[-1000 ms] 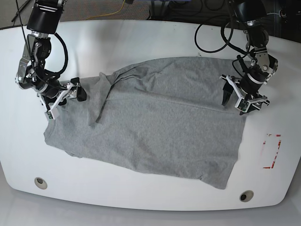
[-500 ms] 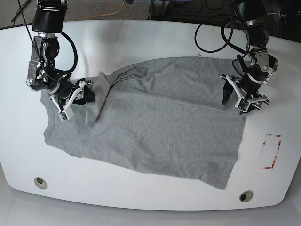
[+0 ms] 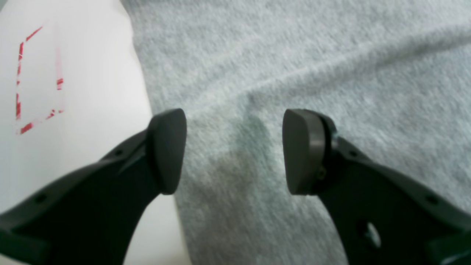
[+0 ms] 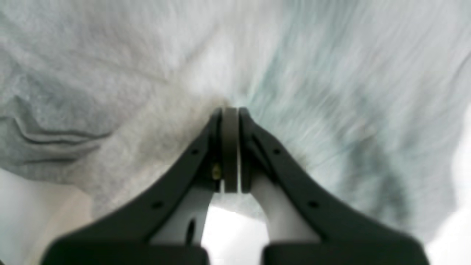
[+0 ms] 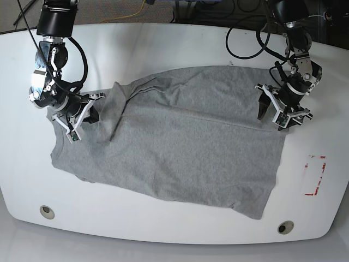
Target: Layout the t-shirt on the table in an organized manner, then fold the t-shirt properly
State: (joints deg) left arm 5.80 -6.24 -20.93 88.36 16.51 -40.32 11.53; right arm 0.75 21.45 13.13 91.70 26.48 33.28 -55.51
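The heather-grey t-shirt (image 5: 185, 147) lies spread across the white table (image 5: 180, 43), with a long fold near its upper left. My right gripper (image 5: 80, 116) is at the shirt's left edge. In the right wrist view its jaws (image 4: 229, 110) are shut, and the cloth (image 4: 147, 73) creases toward their tips, pinched there. My left gripper (image 5: 278, 112) hovers over the shirt's right edge. In the left wrist view it stands open (image 3: 233, 147) above grey fabric (image 3: 312, 55), with nothing between its pads (image 3: 167, 147). No lettering shows.
A red rectangular outline (image 5: 315, 174) marks the table right of the shirt, also in the left wrist view (image 3: 36, 81). Two small round holes (image 5: 47, 211) (image 5: 284, 227) sit near the front edge. Cables trail behind the table's far edge.
My right gripper closed on the shirt's left edge after reaching right into the cloth, then drew slightly back left. The left gripper stayed open and barely moved.
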